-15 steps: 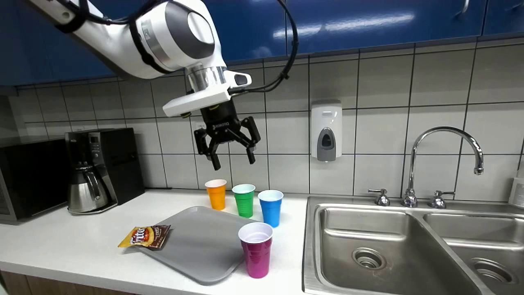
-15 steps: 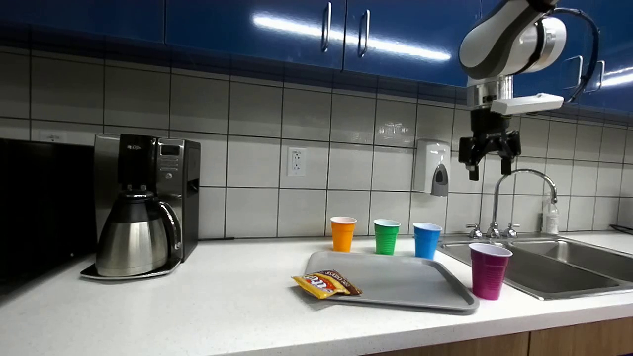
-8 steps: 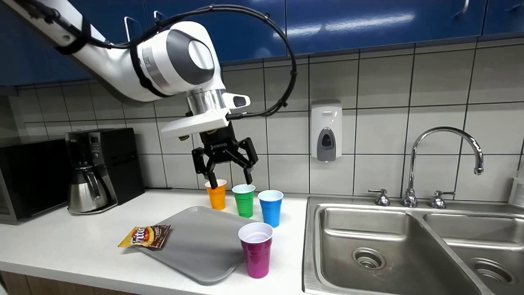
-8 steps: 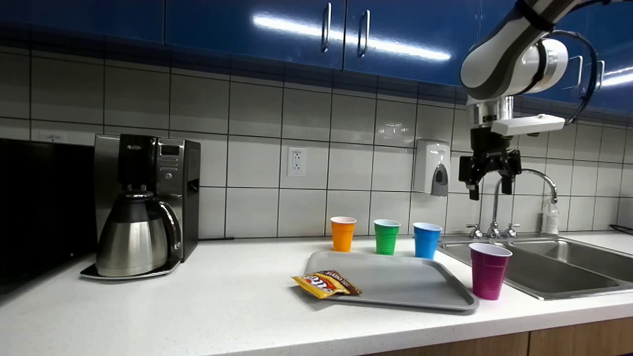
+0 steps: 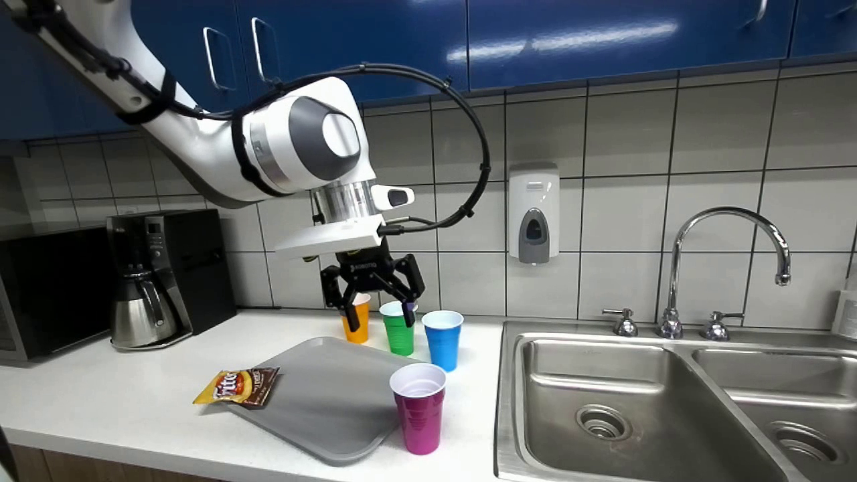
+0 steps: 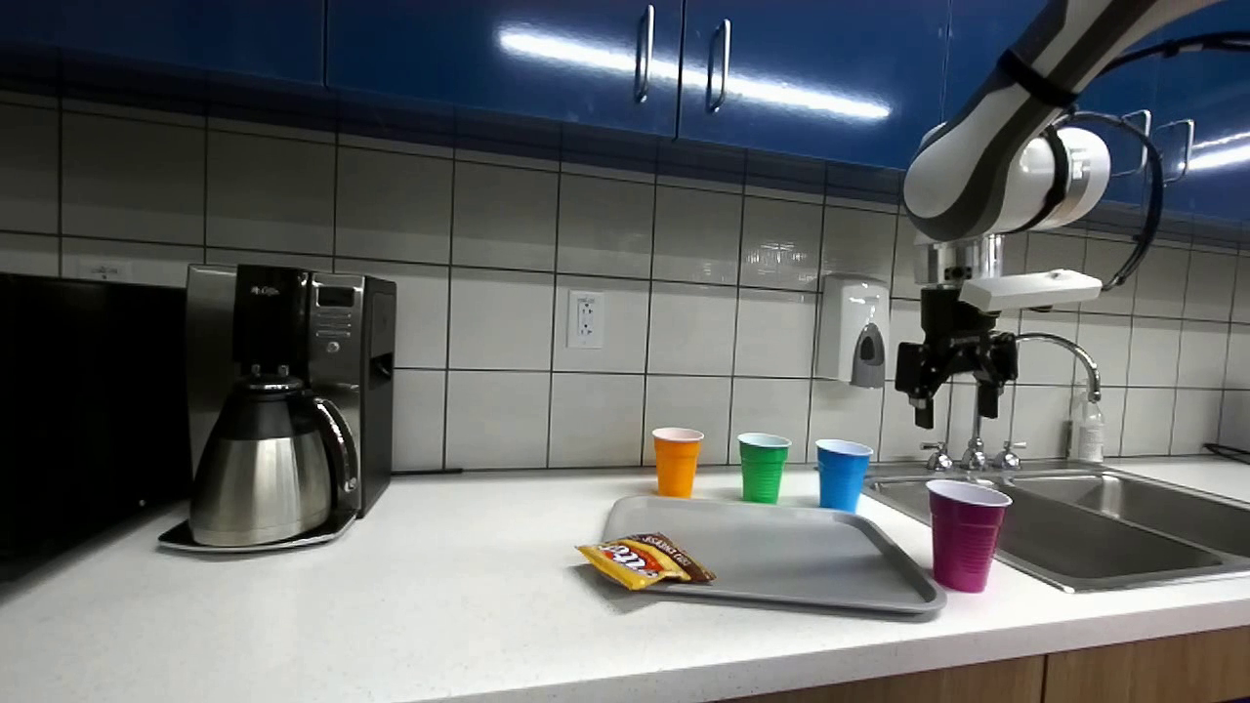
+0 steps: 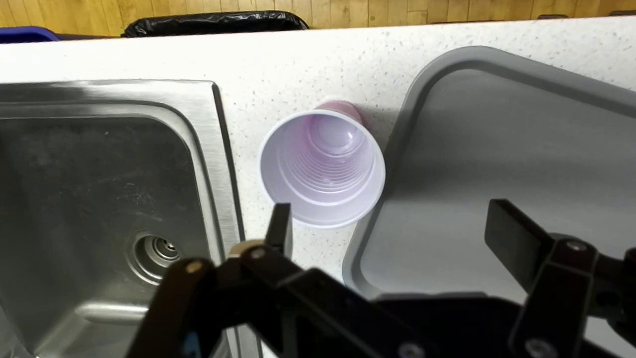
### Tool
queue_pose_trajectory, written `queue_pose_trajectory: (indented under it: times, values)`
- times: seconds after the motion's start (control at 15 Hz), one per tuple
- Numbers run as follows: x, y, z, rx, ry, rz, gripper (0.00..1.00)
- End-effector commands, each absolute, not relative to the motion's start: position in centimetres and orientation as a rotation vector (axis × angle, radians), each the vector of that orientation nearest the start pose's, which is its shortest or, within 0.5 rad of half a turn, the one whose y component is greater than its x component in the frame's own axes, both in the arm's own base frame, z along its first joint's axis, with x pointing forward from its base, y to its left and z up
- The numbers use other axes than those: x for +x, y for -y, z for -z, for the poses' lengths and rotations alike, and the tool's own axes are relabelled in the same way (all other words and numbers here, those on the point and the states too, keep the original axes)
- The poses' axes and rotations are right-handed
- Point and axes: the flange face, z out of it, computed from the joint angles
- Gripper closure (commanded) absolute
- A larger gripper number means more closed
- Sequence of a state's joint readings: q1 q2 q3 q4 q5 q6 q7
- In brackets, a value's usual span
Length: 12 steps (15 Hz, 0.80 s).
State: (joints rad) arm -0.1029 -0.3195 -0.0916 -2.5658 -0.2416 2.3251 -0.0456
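Below and to one side of the black, jointed claw (image 7: 390,226), whose fingers (image 7: 281,226) are spread apart, a tapered, ribbed magenta plastic cup (image 7: 323,169) with a pale interior stands upright. It sits between a grey tray (image 7: 447,174) with rounded corners and a brushed-steel double sink (image 7: 206,139). Under cup and tray runs a speckled white counter (image 6: 439,586); behind rise glossy off-white tiles (image 6: 498,322) and shiny blue cabinets (image 6: 439,78).

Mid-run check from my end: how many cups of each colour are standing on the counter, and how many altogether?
Orange cup: 1
Green cup: 1
Blue cup: 1
Purple cup: 1
Total: 4
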Motion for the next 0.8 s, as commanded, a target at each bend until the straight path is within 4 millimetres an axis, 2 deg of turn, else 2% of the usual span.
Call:
queue_pose_trajectory:
  times: [0.0, 0.73]
  values:
    - [42.6, 8.7, -36.5, -3.280, -0.026, 0.113, 0.00]
    - [44.6, 8.6, -31.0, -3.278, -0.077, 0.077, 0.00]
